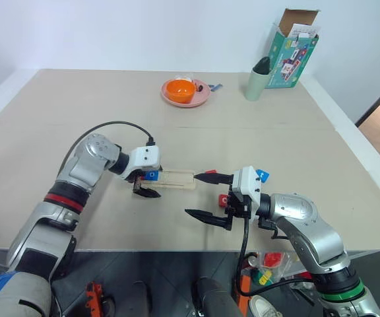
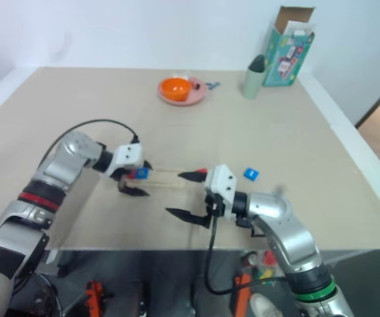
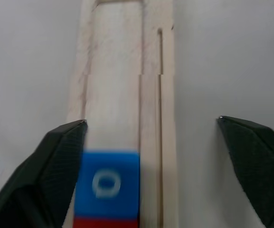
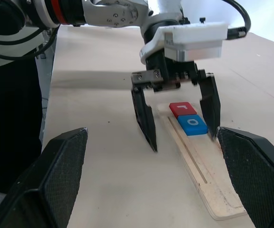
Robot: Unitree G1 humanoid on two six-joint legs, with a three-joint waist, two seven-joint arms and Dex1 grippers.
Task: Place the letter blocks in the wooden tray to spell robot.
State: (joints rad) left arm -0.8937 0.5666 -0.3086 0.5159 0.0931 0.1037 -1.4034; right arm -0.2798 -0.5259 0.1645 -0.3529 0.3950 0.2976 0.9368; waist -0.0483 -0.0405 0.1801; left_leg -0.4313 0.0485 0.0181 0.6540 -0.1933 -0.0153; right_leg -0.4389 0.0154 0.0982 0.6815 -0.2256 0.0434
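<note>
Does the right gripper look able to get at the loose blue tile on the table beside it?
Probably yes: the right gripper is open and empty, and the blue tile lies uncovered on bare table beside that arm.

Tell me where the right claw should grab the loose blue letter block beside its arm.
Pinch two opposite side edges of the blue letter block, coming straight down from above. It is a thin tile lying flat on the table, so only its edges offer a hold; it sits skewed, so the right claw would probably need turning to match.
</note>
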